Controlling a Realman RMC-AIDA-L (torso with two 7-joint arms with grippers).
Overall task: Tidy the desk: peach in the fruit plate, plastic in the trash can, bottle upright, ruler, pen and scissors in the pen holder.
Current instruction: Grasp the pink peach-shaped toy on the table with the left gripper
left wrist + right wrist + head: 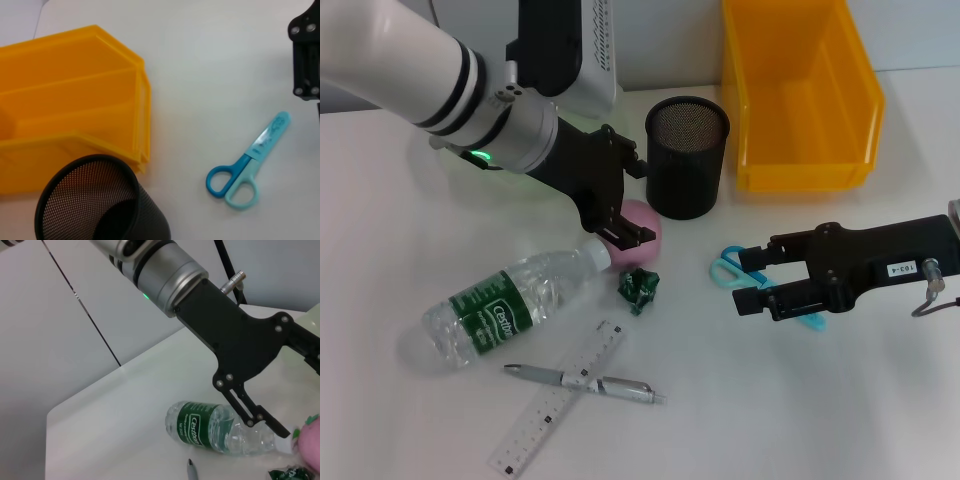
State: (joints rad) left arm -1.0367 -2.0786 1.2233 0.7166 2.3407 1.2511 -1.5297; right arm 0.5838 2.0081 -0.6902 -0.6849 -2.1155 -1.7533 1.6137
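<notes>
While left claw [620, 232] is spread above the peach [642, 230] and right claw [760, 288] hangs released over the scissors [732, 270], nothing is sorted; bottle [510, 305] lies flat.

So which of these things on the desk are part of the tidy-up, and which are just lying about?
Job: peach, bottle, plastic wad, ruler, pen, scissors, pen holder, yellow bin.
Lying about: nothing that shows; no fruit plate clearly visible.
</notes>
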